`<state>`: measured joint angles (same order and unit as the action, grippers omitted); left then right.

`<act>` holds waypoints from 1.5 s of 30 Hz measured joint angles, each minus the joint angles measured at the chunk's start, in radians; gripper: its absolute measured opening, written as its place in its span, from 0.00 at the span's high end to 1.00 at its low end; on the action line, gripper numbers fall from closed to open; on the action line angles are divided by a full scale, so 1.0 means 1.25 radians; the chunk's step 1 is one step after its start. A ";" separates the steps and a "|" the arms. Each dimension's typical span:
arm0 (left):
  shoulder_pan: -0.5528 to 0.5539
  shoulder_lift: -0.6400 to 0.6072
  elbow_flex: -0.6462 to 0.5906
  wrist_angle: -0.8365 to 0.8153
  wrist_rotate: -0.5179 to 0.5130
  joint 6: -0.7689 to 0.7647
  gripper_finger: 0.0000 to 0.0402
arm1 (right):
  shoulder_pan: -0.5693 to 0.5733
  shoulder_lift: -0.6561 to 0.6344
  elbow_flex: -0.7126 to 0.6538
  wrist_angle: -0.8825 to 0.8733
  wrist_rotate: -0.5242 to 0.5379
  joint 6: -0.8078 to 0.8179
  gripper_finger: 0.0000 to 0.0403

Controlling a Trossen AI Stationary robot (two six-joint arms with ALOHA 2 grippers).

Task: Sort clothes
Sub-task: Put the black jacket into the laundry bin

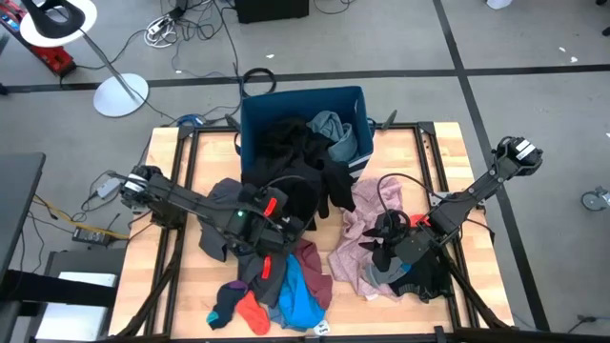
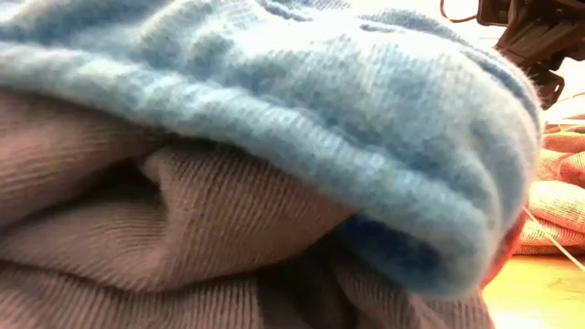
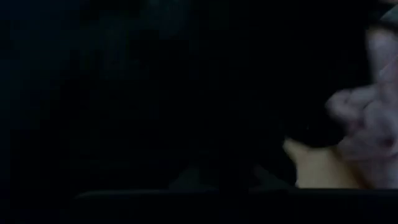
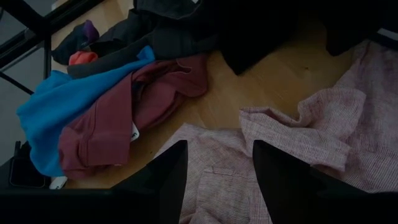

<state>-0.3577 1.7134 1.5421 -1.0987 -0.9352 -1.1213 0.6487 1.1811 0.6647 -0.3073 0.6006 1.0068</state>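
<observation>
Above the middle of the table [image 1: 419, 152], the left gripper [image 1: 276, 227] is raised over the black garment [image 1: 303, 195] that spills from the bin [image 1: 303, 103], its fingers drawn together; whether cloth is caught between them cannot be told, since its own wrist view is almost wholly dark, with only a sliver of wood and a bit of pink cloth at one edge. Just beside that gripper lies a dark grey garment [image 1: 221, 208], and toward the near edge sit the maroon piece [image 1: 315, 262], the bright blue one [image 1: 297, 293], an orange-red sock [image 1: 252, 312] and a small dark sock [image 1: 221, 307], all heaped together and touching. The right gripper [image 4: 217, 180] hangs over the pale pink garment [image 4: 298, 134] with its fingers [image 4: 163, 177] spread apart and nothing between them; in its wrist view the pink cloth lies crumpled just beyond the tips, with bare wood, then the maroon and blue pieces farther on. From above, a dark garment [image 1: 419, 281] lies under that arm's wrist, next to the pink. The bin stands at the far middle of the table, holding black clothes and a grey-teal piece [image 1: 335, 133]. The low view is nearly filled by a blue knit fold lying over a brownish ribbed cloth, with pink fabric and a gripper at the far right edge.
</observation>
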 joint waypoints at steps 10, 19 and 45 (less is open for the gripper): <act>0.077 -0.001 0.262 0.003 -0.070 0.341 1.00 | 0.000 0.000 0.000 0.001 0.000 -0.005 0.55; 0.198 -0.001 0.452 0.051 -0.094 0.610 1.00 | 0.000 0.000 0.000 0.004 0.000 -0.006 0.55; 0.485 0.066 0.490 0.011 0.300 0.742 0.67 | 0.000 0.000 0.000 -0.003 0.000 -0.019 0.55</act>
<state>0.2481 1.7958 2.1551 -1.0856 -0.5602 -0.1941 0.6483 1.1809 0.6643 -0.3110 0.6010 0.9833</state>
